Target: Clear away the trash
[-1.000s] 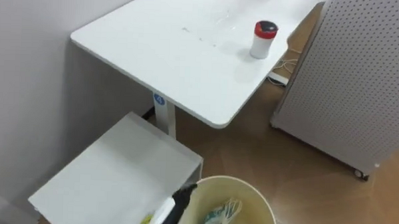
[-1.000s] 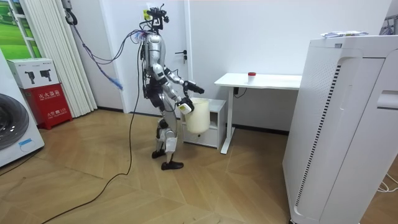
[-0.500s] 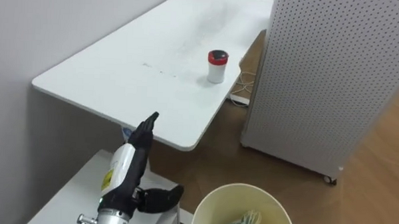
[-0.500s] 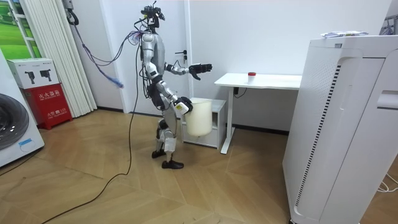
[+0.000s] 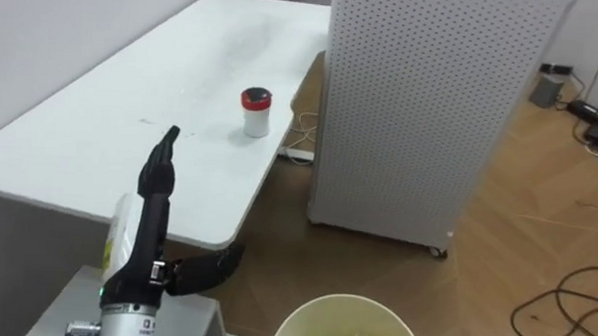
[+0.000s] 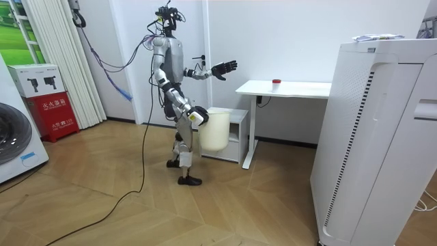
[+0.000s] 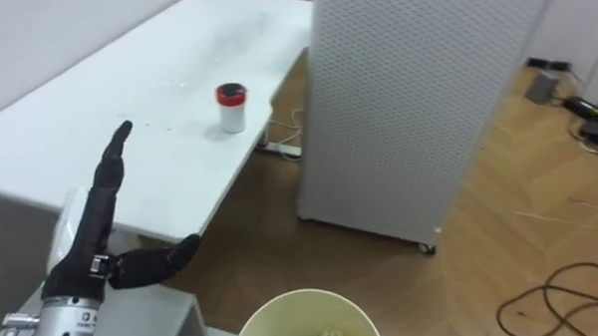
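one left hand (image 5: 147,239) raised, fingers straight and wide (thumb toward 4 o'clock); red-capped jar (image 5: 255,111) at 1 o'clock on white table (image 5: 60,155), cream bin (image 5: 345,300) at 5.

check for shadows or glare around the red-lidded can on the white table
Left eye view: the white cylindrical can with a red lid casts a faint, soft shadow on the white tabletop, no hard glare; the wooden floor darkens under the table's edge. Room view: even light.

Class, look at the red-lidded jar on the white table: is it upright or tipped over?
Upright. The jar stands on its base on the table, with its red lid on top.
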